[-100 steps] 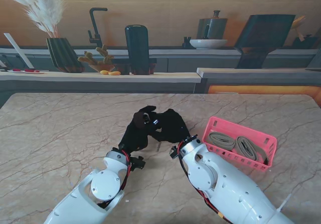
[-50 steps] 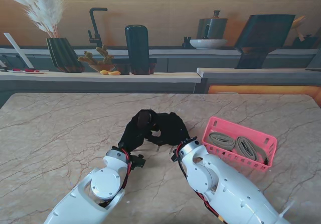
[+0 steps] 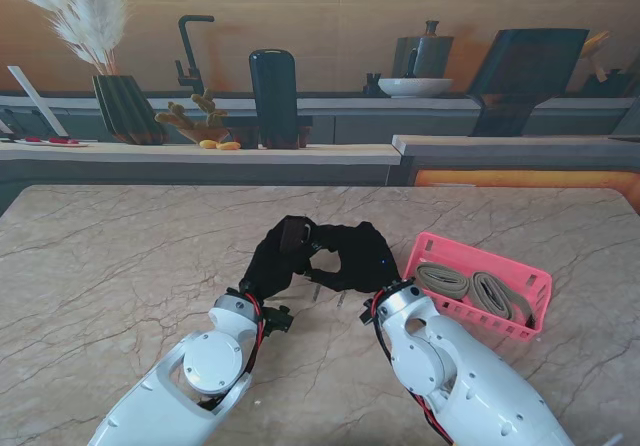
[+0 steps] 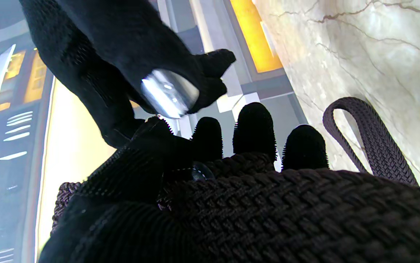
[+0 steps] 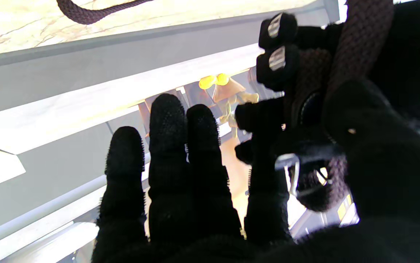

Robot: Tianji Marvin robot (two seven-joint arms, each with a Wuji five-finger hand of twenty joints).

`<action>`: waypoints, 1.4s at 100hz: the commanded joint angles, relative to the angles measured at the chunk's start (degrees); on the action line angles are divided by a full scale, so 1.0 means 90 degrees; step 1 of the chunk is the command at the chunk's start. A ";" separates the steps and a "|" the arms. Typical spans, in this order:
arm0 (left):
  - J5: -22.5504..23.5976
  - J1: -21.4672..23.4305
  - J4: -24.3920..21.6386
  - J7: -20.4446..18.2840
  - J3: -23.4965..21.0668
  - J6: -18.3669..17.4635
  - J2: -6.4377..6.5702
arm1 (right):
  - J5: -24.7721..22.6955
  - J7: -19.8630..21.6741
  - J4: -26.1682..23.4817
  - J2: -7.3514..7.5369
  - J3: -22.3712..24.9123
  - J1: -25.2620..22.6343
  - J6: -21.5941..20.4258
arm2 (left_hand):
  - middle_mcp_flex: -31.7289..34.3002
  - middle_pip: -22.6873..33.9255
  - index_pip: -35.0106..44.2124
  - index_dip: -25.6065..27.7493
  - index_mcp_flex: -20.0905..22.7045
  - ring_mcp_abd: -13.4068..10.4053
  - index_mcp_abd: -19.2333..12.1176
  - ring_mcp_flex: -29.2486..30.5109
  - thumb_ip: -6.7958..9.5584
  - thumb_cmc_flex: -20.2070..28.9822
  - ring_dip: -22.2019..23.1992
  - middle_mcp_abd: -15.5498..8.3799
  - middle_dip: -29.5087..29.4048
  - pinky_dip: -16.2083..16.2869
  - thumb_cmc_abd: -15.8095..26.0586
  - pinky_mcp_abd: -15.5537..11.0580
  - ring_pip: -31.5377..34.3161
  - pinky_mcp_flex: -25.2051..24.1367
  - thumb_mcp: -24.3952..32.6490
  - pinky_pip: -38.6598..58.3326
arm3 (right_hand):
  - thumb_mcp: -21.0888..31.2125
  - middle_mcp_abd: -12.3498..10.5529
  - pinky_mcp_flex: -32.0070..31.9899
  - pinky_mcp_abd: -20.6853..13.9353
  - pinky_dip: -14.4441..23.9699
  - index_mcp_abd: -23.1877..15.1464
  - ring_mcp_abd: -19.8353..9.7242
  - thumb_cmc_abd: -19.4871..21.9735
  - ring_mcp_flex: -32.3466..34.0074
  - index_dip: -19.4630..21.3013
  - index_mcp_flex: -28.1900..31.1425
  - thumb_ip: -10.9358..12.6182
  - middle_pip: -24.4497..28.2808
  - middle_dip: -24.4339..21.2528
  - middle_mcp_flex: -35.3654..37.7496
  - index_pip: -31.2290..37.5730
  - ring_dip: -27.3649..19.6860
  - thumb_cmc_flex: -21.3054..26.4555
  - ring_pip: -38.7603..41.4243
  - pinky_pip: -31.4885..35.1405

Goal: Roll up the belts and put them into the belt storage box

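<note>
Left hand (image 3: 272,264): black glove, centre of the marble counter (image 3: 120,256), clenched around a dark woven belt (image 3: 293,234). Right hand (image 3: 352,256): at its 3 o'clock, fingertips meeting it; grasp on the belt's metal buckle (image 4: 169,93) cannot be told. Belt loop (image 4: 370,135) trails onto the counter. Pink basket (image 3: 520,281): 3 o'clock of right hand, two rolled beige belts (image 3: 470,286) inside.
</note>
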 commanded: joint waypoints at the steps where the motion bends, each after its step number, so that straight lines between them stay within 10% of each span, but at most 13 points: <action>1: -0.0026 0.0050 0.0026 -0.0020 -0.0033 0.0052 0.0028 | 0.0119 0.0017 -0.0153 0.0073 0.0120 -0.0098 -0.0007 | 0.0549 0.1337 0.0350 0.0161 0.0035 -0.0400 -0.0090 0.0383 0.0245 0.0395 0.0306 0.0018 0.0499 0.0232 0.0304 -0.0149 0.0553 0.0224 0.0092 0.0548 | 0.0055 0.0057 -0.0036 -0.0020 0.0111 0.1071 -0.0143 0.0184 -0.0012 0.0118 -0.0320 0.0291 -0.0124 0.0018 -0.0075 0.0038 0.0085 -0.0181 -0.0056 -0.0068; 30: 0.0273 -0.0042 0.0154 0.0047 0.0030 0.0006 0.0034 | 0.0377 0.0246 -0.0220 0.0071 0.0195 -0.0144 -0.0256 | 0.1100 0.2471 0.0858 0.0574 0.0217 -0.0842 0.0009 0.1487 0.0387 -0.0480 0.0322 -0.0106 0.0259 0.0057 -0.0233 -0.0087 0.1714 0.1283 0.0554 0.1816 | 0.1419 -0.0087 0.0097 -0.0141 0.0206 0.0456 -0.0258 0.0403 0.0142 0.0260 -0.0166 0.0266 -0.0275 0.0020 0.0120 0.0182 0.0127 0.0130 -0.0187 -0.0175; 42: 0.0430 -0.0091 0.0230 0.0118 0.0059 0.0018 0.0028 | 0.0346 0.0171 -0.0160 0.0065 0.0115 -0.0084 -0.0459 | 0.1278 0.2916 0.1207 0.0978 0.0200 -0.1093 0.0003 0.1772 0.0392 -0.0859 0.0409 -0.0289 0.0429 -0.0011 -0.0511 -0.0105 0.2125 0.1564 0.0859 0.2158 | 0.1087 -0.0119 0.0141 -0.0168 0.0257 0.0004 -0.0298 0.0716 0.0195 -0.0345 -0.0226 -0.0272 -0.0312 0.0019 0.0177 0.0808 0.0133 0.0740 -0.0208 -0.0213; 67: 0.0810 -0.0176 0.0375 0.0398 0.0105 0.0065 -0.0007 | 0.0292 0.0080 -0.0460 0.0080 0.0382 -0.0383 -0.0602 | 0.1646 0.3822 0.1954 0.1809 0.0317 -0.1530 -0.0140 0.2212 0.0326 -0.1360 0.0480 -0.0565 0.0874 -0.0208 -0.0906 -0.0197 0.2657 0.2054 0.1325 0.2626 | 0.1529 -0.0188 0.0183 -0.0175 0.0265 0.0644 -0.0370 0.0115 0.0233 -0.0141 -0.0174 0.0179 -0.0332 0.0027 0.0190 0.0389 0.0124 -0.0021 -0.0264 -0.0264; 103: 0.1758 -0.0449 0.0781 0.0650 0.0332 -0.0089 0.0040 | 0.0704 0.0192 -0.0656 0.0012 0.0553 -0.0526 -0.0314 | 0.1819 0.4006 0.2245 0.2344 0.0375 -0.1363 0.0072 0.2369 0.0208 -0.1064 0.0294 -0.0485 0.1000 -0.0359 -0.0507 0.0180 0.2771 0.2395 0.0858 0.2737 | -0.1012 -0.0066 0.0424 -0.0107 0.0484 0.1498 -0.0254 0.0785 0.0431 0.0022 -0.0692 0.0211 -0.0377 0.0002 0.0269 -0.0410 0.0236 -0.1006 -0.0243 -0.0314; 140: 0.2271 -0.0577 0.0981 0.0798 0.0420 -0.0293 0.0089 | 0.1199 0.0633 -0.0233 -0.0059 -0.0075 0.0104 -0.0092 | 0.1941 0.3985 0.2350 0.2339 0.0472 -0.1383 0.0091 0.2370 0.0378 -0.1299 0.0068 -0.0463 0.0902 -0.0687 -0.0934 0.0261 0.2860 0.2623 0.1615 0.2707 | 0.0077 -0.0147 0.0744 -0.0125 0.0650 0.1234 -0.0236 0.0975 0.0980 0.0262 -0.0195 0.0260 -0.0165 -0.0176 0.0902 -0.0175 0.0379 -0.0837 0.0231 0.0189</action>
